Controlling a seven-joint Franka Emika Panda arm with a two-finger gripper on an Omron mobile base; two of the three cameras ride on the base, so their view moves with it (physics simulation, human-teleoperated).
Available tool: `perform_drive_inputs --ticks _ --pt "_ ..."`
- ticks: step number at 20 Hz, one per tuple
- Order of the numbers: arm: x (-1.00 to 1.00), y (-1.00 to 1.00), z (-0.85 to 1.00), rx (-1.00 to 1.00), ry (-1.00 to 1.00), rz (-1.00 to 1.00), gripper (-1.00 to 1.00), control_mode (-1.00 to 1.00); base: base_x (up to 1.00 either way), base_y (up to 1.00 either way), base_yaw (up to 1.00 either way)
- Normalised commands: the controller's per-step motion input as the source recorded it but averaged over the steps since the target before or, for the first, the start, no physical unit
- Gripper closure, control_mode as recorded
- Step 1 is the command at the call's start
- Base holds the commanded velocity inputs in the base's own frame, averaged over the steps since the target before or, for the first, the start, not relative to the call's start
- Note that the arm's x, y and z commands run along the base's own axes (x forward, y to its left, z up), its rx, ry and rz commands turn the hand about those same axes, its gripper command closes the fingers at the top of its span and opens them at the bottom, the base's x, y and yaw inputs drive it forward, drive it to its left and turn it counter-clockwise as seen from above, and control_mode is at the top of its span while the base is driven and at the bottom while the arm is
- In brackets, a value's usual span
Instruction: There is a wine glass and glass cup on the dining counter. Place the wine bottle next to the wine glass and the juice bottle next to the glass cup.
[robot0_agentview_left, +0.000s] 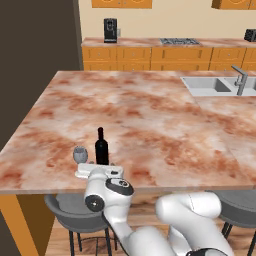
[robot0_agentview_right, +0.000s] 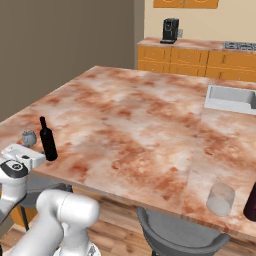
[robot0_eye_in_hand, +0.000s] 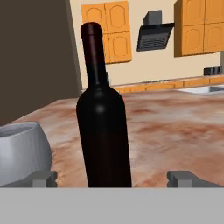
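The reddish marbled worktop (robot0_agentview_left: 150, 115) carries a steel sink (robot0_agentview_left: 207, 86). The black wine bottle (robot0_agentview_left: 101, 147) stands unlabelled near its edge, beside the wine glass (robot0_agentview_left: 80, 154), ahead of the spread gripper (robot0_eye_in_hand: 111, 178) fingers.

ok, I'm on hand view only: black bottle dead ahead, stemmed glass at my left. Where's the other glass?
Observer: In the right base view the glass cup stands far along the counter, by its near edge, well apart from the wine bottle.
Operator: Second bottle?
Observer: A maroon bottle, cut off by the frame edge, is right beside that cup.
Operator: Is the wine bottle standing on the stone?
Observer: Yes. In the left base view it is upright near the counter's near edge, and the wine glass is close beside it with a gap between them.
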Motion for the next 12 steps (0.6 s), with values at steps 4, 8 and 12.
perform_drive_inputs --ticks 4,8,12 --pt "-0.45 0.00 0.49 0.03 0.08 0.00 -1.00 -1.00 0.00 0.00 0.00" --pt "-0.51 -0.08 0.49 0.02 0.19 0.00 -1.00 -1.00 0.00 0.00 0.00" --pt "-0.59 -0.17 0.39 0.01 0.22 0.00 -1.00 -1.00 0.00 0.00 0.00"
